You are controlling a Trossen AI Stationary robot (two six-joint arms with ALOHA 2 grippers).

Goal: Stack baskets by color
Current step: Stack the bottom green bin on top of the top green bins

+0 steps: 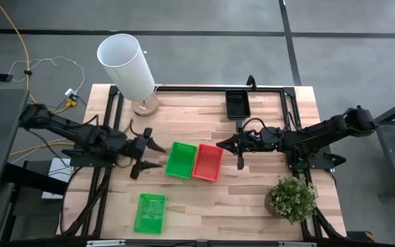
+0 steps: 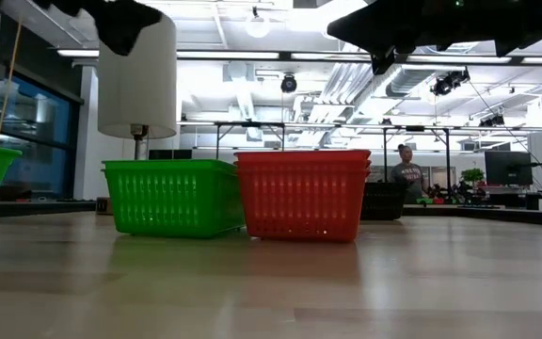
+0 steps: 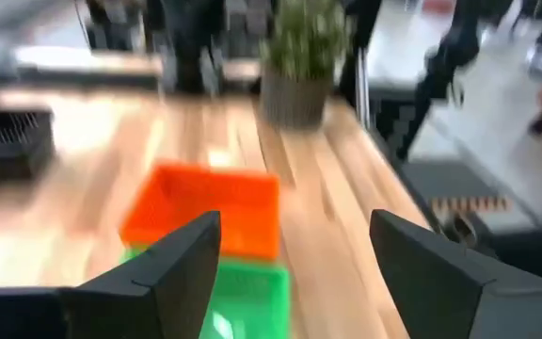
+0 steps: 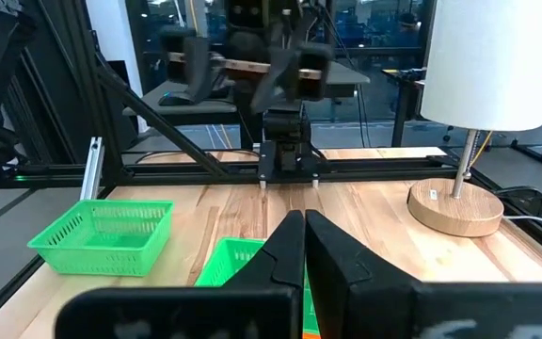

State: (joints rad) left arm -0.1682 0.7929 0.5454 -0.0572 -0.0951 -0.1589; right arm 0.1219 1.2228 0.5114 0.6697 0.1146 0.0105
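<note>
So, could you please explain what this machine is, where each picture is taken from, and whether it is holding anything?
It is a robot with two dark arms at a wooden table. One picture looks straight down, one looks level across the tabletop, and two come from cameras on the wrists. The left gripper is open and empty beside the green basket, which touches the red basket. The right gripper is shut and empty by the red one. Another green basket lies nearer the front and a black basket at the back. A lamp and a potted plant also stand there.
</note>
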